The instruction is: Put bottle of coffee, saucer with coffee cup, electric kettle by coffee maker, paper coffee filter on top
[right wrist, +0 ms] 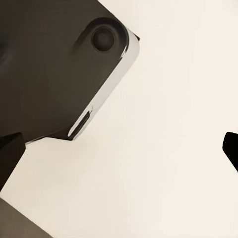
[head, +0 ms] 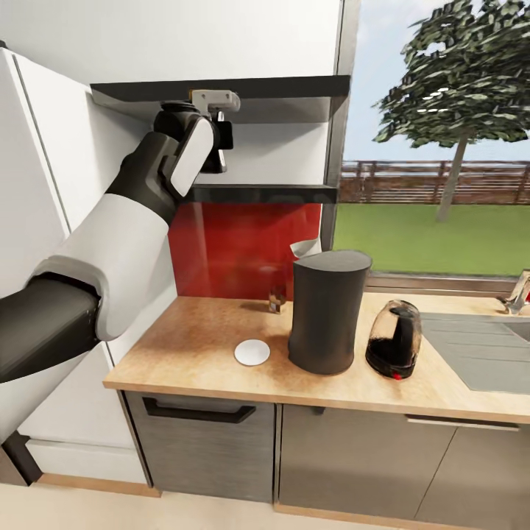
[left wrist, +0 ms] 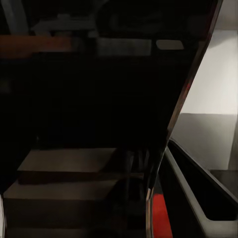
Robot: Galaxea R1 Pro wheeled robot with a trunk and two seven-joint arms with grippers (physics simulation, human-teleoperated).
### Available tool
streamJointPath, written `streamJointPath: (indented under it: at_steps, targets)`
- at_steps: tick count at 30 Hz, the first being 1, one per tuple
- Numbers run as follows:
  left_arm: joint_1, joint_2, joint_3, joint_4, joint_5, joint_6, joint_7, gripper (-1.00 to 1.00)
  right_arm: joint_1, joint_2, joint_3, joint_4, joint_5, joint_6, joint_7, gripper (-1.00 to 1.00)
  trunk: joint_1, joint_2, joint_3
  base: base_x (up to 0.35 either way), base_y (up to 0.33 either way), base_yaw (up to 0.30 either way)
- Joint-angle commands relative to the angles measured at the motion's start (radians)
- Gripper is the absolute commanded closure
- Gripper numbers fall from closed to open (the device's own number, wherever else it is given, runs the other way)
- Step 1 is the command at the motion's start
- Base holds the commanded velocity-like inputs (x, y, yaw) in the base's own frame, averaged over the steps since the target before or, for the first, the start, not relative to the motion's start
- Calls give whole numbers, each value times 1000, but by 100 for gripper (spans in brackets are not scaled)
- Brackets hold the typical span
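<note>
Two wall boards are hanging above the wooden surface [head: 191,346], and the left arm [head: 110,258] is reaching up between them, its left pincer [head: 221,143] sitting just above the lower shelf [head: 272,193] and under the upper board [head: 280,87]. Whether that pincer is spread or pressed together cannot be told: the head view is showing it from behind, and the left wrist view is mostly darkness, with a glossy black edge and a strip of red. The bottle of coffee cannot be made out near the pincer.

Down on the surface, well below the pincer, the coffee maker [head: 327,309] is standing upright as the biggest item. A white paper filter [head: 305,248] is showing behind its top rim at the side nearer the red wall panel [head: 235,250]; whether it is resting on the top cannot be told. The kettle [head: 394,340] is standing just beside the coffee maker, toward the sink [head: 478,346]. The saucer [head: 252,352] is lying flat near the coffee maker's other side, bare. A tiny glass item with a brown base [head: 277,298] is standing by the red panel.

The right wrist view is showing a dark rounded robot part against pale floor; the right pincer's state cannot be told.
</note>
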Motion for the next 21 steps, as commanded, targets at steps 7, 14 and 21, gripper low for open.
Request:
streamJointPath:
  at_steps: [7, 14, 21]
  targets:
    - [28, 0, -2, -10, 13, -5, 4, 100, -1, -2, -10, -2, -1, -2, 6, -100, 1, -2, -2, -3, 0, 0]
    - [171, 0, 2, -152, 14, -24, 2, 100, -9, -10, -19, -12, -146, 0, 14, -100, 1, -2, -2, 0, 0, 0]
    - [280, 0, 3, -301, 14, -20, 2, 100, -15, -11, -20, -79, -261, 2, 20, -100, 1, -2, -2, 0, 0, 0]
